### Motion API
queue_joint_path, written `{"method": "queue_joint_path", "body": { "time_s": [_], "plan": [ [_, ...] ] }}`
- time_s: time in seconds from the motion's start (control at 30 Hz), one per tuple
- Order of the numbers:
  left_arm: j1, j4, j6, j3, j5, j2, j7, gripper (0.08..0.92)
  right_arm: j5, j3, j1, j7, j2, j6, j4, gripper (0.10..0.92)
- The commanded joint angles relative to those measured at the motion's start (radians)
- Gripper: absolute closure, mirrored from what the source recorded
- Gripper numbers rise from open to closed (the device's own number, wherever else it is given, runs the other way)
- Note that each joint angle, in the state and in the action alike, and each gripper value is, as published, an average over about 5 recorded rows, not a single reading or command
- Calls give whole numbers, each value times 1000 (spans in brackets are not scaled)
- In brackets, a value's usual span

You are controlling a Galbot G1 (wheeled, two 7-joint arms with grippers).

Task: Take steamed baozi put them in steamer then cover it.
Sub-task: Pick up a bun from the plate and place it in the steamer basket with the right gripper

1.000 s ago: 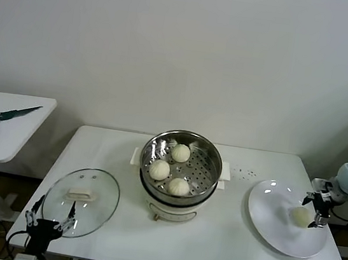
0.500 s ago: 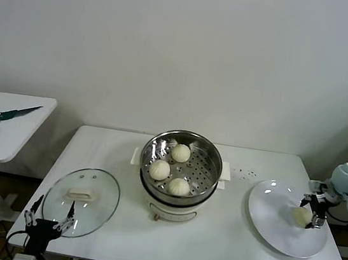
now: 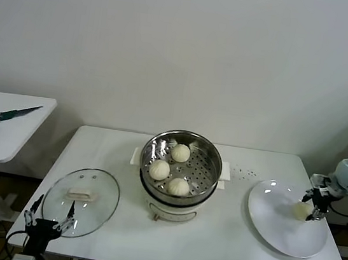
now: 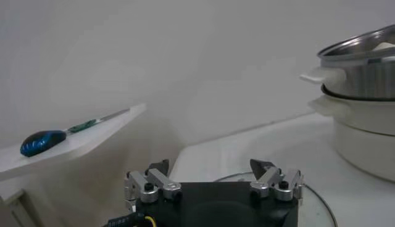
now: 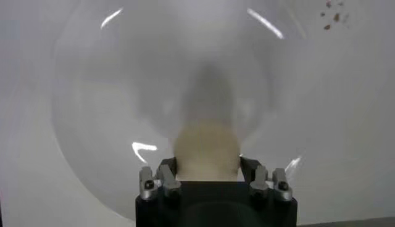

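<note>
Head view shows the left gripper (image 3: 46,223) parked with its fingers spread wide at the near edge of the table (image 3: 236,241), just short of the glass cover (image 3: 81,202), which lies flat beside the steamer. Off to the right, the right gripper (image 3: 314,204) has its jaws pressed against the sides of the last steamed baozi (image 3: 301,210), the bun sitting between its fingertips over the white plate (image 3: 273,229). Whether the bun has cleared the plate's surface cannot be told. The right wrist view confirms the hold, the pale dough (image 5: 207,151) wedged between the two jaws with the plate's sheen spread beyond it. Farther from that gripper, across the table toward the middle, the steamer (image 3: 181,166) holds three buns (image 3: 160,169) already resting on its perforated basket, with room left at the side nearest the plate. The bun is probably light, soft and easily dented, so a gentle grip across its widest part, as here, looks right; squeezing harder would likely crush it, and its smooth skin may slip.
</note>
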Motion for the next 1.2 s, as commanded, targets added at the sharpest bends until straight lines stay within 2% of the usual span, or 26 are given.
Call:
{"method": "queue_joint_path", "body": {
  "time_s": [0.03,0.3,0.6,0.87,1.2],
  "plan": [
    [2,-5,-4,7,-8,8,1,177,383,-434,435,12,27,-101,110,355],
    [13,-5,-14,25,-21,28,1,177,712,-756,771,58,190,-221,235,347],
    [-1,-9,-11,37,-26,57,1,177,897,-885,853,125,349,-312,380,347],
    [-18,4,-9,46,-36,65,1,177,921,-946,823,184,444,-358,455,342],
    [-28,19,-12,35,-64,86,-1,177,883,-952,697,259,510,-392,449,338]
  ]
}}
